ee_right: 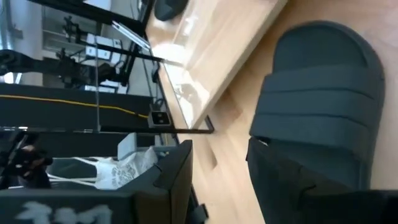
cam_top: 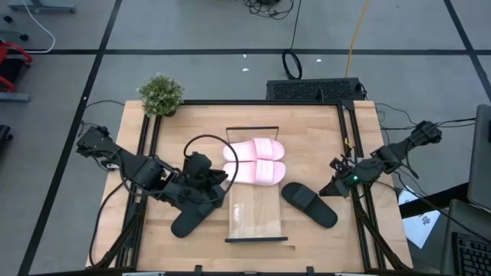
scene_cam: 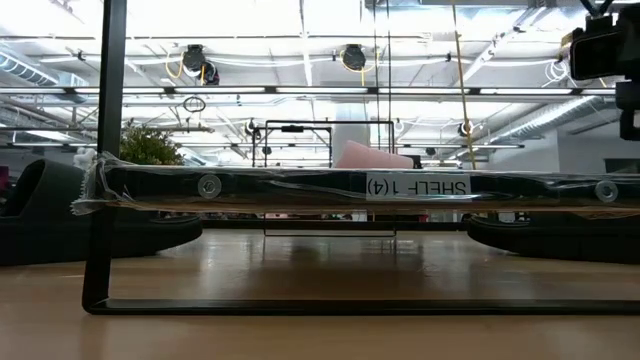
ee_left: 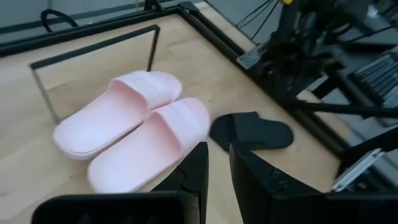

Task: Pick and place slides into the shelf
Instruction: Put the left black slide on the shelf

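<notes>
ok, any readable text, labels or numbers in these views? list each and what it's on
"SHELF 1 (4)": white label on the front edge of the shelf, low view; it shows upside down.
Blurred white marks on the dark housing in the right wrist view: unreadable.
Papers on the floor right of the table: print too small to read.
Nothing legible on the slides.

Two slides [cam_top: 255, 161] side by side on the shelf's [cam_top: 256, 218] far half, another slide [cam_top: 308, 204] just right of it, a fourth [cam_top: 192, 218] left, plant [cam_top: 160, 94] at the surface's [cam_top: 307, 130] far-left corner.
</notes>
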